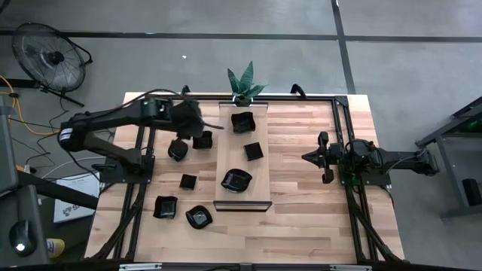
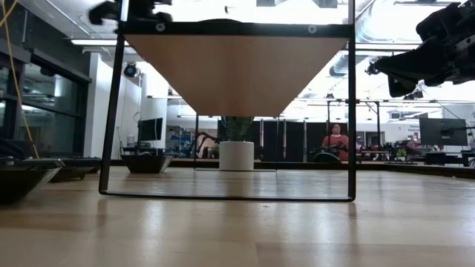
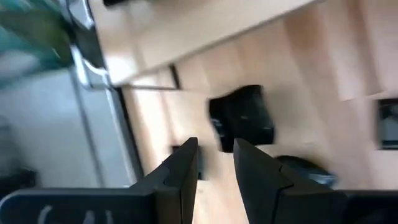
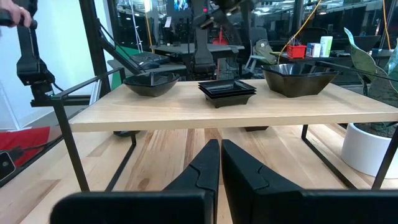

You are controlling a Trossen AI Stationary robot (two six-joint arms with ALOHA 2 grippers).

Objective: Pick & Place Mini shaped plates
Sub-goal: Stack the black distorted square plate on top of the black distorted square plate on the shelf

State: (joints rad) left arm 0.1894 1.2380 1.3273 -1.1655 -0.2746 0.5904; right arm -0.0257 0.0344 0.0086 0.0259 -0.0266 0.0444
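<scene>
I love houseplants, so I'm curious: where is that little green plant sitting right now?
In the high view, the small green spiky-leaved plant stands at the table's far edge, midway across, just behind the long pale raised wooden board and nearest its glossy black square dish.

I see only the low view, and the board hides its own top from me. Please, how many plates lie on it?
Observer: Three plates lie on the board.
Operator: Where is the left claw?
Observer: The left claw is open and empty, beside the board's left edge.
Operator: And the right claw?
Observer: The right claw is shut, right of the board, holding nothing.
</scene>
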